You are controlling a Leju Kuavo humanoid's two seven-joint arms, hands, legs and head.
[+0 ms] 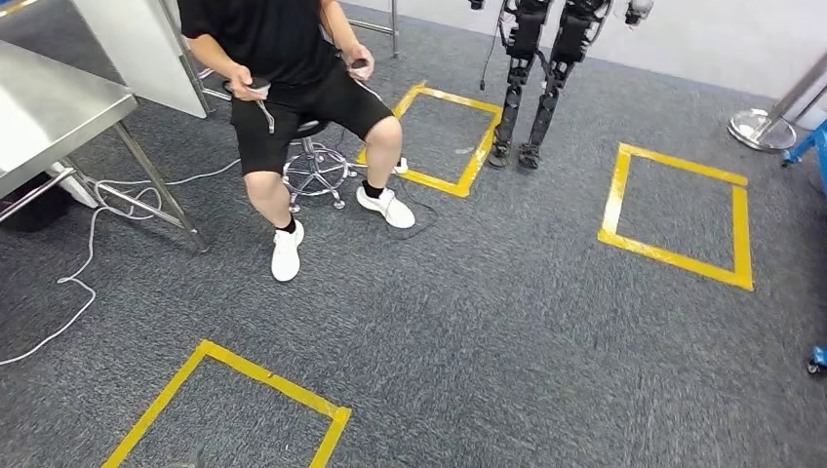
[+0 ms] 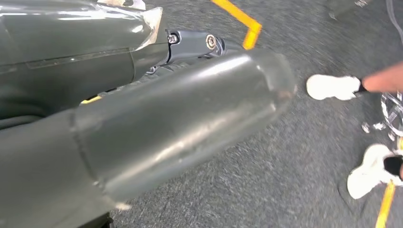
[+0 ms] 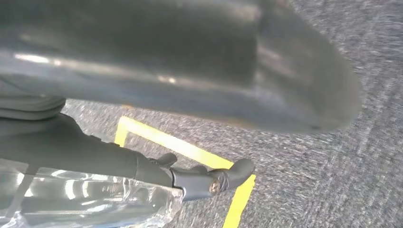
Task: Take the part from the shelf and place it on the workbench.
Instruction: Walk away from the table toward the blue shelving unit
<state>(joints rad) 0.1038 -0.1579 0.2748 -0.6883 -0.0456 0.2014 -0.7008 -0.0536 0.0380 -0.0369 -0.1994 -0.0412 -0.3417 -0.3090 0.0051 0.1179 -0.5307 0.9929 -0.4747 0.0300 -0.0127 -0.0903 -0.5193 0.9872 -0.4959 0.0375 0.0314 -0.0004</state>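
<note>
Head view, floor: grey carpet (image 1: pixel 507 331) marked with squares of yellow tape (image 1: pixel 244 375), one close in front, two further off.
Head view, person: a person (image 1: pixel 283 58) in black sits on a chrome stool (image 1: pixel 314 166) in white shoes (image 1: pixel 287 252), with a small dark controller (image 1: pixel 256 86) in each hand.
Head view, table: a metal table (image 1: pixel 49 112) stands on the left, just beside the person, and a white cable (image 1: pixel 88 263) trails over the carpet under it.
Head view, far side: the dark legs of another robot (image 1: pixel 531 88) stand at the edge of a taped square.
Head view, part: I cannot tell where it is.
Left wrist view, hand: the left hand (image 2: pixel 157 118) hangs over the carpet, its thick grey thumb lying alongside a darker finger (image 2: pixel 71 52). It is too close and blurred to tell how far the fingers are apart or whether they hold anything.
Left wrist view, floor: the person's white shoes and a corner of yellow tape lie beyond it.
Right wrist view, hand: the right hand (image 3: pixel 180 61) hangs over a taped corner, with a dark finger (image 3: pixel 95 154) beside clear plastic wrap (image 3: pixel 95 199). I cannot tell its grip either.
</note>
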